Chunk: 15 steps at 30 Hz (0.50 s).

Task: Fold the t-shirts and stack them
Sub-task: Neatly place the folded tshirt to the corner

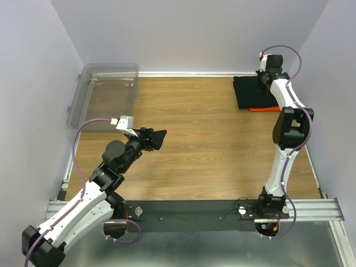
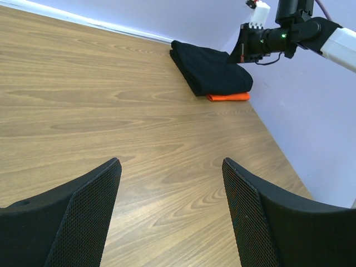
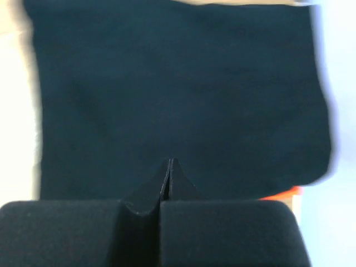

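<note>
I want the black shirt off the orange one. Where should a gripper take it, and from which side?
Probably its thick folded left edge, approached from the open table. The black shirt lies flat on the orange shirt in the far right corner, with little room behind or to its right. Orange peeks out at the near edge, so a pinch there could catch both.

Robotics laboratory test cell. Indicators: plain lilac walls (image 1: 194, 33) enclose a wood-grain tabletop (image 1: 211, 144) on three sides. A cabled left arm (image 1: 83, 208) and right arm (image 1: 281, 167) are bolted to an aluminium rail (image 1: 317, 208) at its near edge.
</note>
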{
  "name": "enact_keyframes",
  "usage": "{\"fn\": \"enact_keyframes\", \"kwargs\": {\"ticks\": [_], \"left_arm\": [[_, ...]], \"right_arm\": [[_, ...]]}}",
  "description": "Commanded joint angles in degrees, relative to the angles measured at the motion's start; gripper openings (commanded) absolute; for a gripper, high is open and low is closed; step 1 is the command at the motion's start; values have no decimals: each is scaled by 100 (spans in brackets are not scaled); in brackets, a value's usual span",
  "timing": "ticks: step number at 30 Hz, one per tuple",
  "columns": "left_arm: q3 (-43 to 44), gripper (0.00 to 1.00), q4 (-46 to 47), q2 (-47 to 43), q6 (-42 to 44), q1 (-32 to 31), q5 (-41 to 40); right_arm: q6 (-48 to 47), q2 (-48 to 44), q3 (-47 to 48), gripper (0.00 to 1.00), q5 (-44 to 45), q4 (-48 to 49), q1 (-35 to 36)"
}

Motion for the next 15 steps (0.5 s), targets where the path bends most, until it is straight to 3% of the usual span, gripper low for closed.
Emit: {"fn": "enact_keyframes", "kwargs": {"ticks": [1, 15], "left_arm": [[-7, 81, -105, -20, 75, 20, -37], [72, 81, -9, 288, 66, 37, 104]], "right_arm": [[-29, 414, 287, 2, 1436, 504, -131], [-354, 1074, 648, 2, 2079, 768, -526]]}}
